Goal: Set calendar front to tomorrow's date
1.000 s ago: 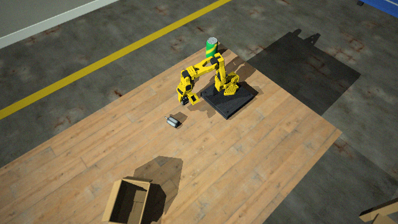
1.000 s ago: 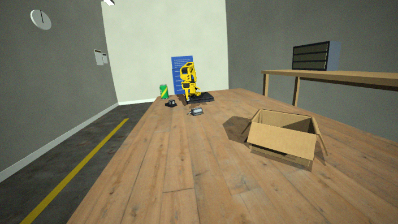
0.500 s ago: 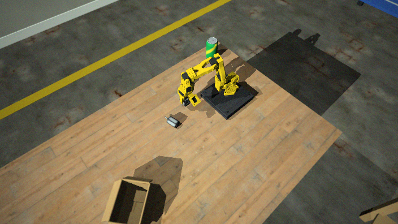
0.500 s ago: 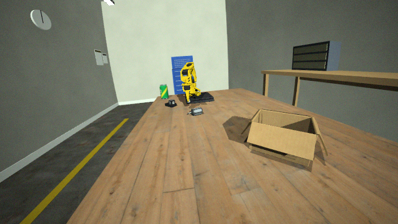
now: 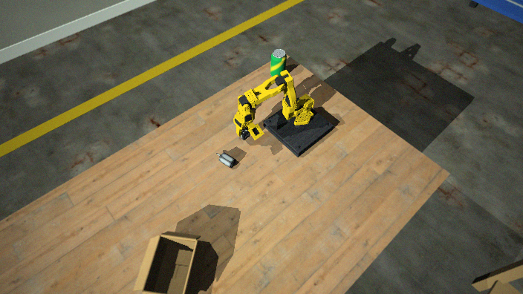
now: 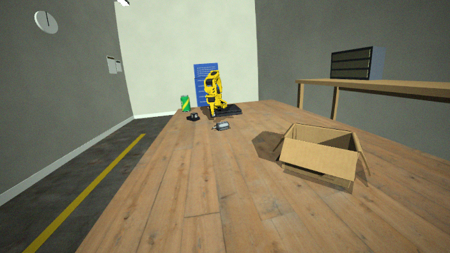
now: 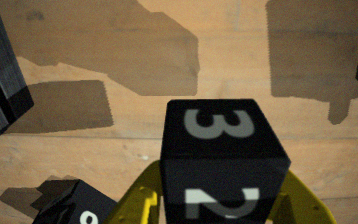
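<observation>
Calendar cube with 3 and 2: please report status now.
Gripper shut on cube. Second cube out of grip, "9" partly visible. Tomorrow's date not confirmable.

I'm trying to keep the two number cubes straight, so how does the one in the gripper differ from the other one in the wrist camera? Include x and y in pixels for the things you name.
The held cube (image 7: 225,131) is clamped between the fingers of the gripper (image 7: 225,200), while the other cube (image 7: 74,204) is outside them. The held cube shows a 3 and part of a 2; the other cube shows a 9. Both are black with pale digits.
</observation>
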Controlling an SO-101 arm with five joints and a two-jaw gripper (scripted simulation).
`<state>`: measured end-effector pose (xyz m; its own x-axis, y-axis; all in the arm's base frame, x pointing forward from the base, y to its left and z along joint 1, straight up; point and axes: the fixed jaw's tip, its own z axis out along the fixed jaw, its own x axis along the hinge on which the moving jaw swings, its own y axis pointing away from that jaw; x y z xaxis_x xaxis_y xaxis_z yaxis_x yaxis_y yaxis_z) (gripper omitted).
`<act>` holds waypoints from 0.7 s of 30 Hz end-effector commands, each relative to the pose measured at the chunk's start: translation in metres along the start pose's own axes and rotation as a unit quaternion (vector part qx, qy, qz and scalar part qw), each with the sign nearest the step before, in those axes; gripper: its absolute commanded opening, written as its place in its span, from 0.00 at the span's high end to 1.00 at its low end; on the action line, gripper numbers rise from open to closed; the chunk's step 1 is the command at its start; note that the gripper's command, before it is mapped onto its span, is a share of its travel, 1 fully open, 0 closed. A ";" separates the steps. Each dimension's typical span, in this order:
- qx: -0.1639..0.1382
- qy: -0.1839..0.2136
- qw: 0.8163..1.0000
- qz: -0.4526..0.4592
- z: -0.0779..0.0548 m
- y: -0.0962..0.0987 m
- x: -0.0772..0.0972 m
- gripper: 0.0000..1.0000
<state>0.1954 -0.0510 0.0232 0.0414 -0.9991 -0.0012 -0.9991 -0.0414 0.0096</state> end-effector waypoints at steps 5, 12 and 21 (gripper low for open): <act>-0.010 -0.004 1.000 -0.001 0.008 0.002 -0.004 1.00; -0.010 -0.004 1.000 -0.001 0.009 0.002 -0.004 1.00; -0.010 -0.004 1.000 -0.001 0.014 0.003 -0.004 1.00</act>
<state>0.1956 -0.0510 0.0150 0.0414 -0.9991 -0.0008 -0.9991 -0.0414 0.0083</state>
